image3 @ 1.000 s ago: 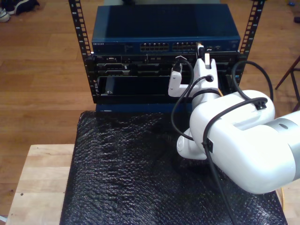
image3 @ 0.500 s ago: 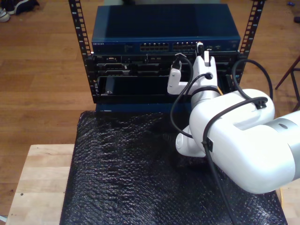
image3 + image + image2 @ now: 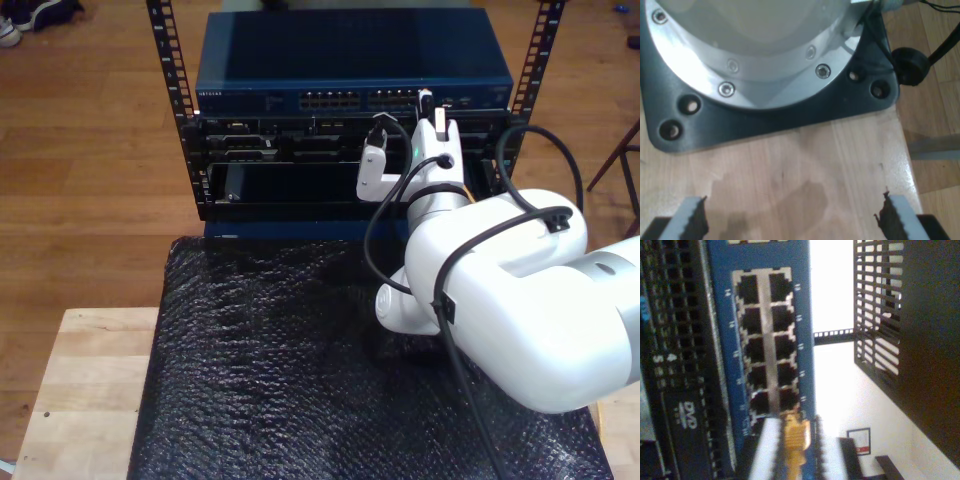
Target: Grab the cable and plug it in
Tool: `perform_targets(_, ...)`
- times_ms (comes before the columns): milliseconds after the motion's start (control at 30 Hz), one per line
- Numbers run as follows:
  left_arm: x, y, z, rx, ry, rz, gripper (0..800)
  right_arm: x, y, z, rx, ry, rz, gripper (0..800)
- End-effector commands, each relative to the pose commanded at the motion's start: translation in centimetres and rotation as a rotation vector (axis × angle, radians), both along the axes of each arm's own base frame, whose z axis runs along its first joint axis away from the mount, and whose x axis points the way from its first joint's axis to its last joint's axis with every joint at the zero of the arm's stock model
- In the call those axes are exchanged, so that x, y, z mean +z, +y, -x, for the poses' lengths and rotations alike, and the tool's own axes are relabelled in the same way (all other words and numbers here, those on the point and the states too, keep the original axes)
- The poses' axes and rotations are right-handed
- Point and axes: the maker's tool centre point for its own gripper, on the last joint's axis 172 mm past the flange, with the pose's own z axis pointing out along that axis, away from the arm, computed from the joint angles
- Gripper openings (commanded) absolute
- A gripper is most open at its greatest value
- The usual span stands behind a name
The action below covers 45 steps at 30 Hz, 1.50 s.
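Cable [image 3: 794,440] apparently gripped in my second tool [image 3: 790,450].

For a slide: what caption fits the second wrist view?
Second claw holding the yellow cable plug just short of the blue switch ports.

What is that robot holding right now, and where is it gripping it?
My second claw pinches the thin yellow-orange network cable just behind its plug; my first claw holds nothing.
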Motion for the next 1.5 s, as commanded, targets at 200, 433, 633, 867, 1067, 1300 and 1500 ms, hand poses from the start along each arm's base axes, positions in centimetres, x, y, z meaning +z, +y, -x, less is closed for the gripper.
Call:
perform_targets(200,0.0,0.0,0.0,-0.001,0.0,-0.002,800,-1.0,0.1,1.3,0.033,0.132,0.014,426)
perform_targets(433,0.0,0.0,0.0,0.0,0.0,-0.001,800,-2.9,-0.6,4.2,0.074,0.361,0.021,536)
perform_targets(633,0.0,0.0,0.0,0.0,0.0,0.0,800,-3.0,0.0,7.1,0.159,0.56,0.04,615)
perform_targets(867,0.0,0.0,0.0,0.0,0.0,0.0,800,-4.4,-5.9,9.5,0.177,0.866,0.129,760)
perform_targets(1067,0.0,0.0,0.0,0.0,0.0,-0.001,800,-5.7,-13.0,12.8,0.157,1.097,0.205,799)
perform_targets(1300,0.0,0.0,0.0,0.0,0.0,0.0,800,-4.8,-23.6,17.5,0.113,1.234,0.267,800)
perform_targets(1500,0.0,0.0,0.0,0.0,0.0,0.0,800,-5.0,-32.8,23.2,0.059,1.341,0.259,800)
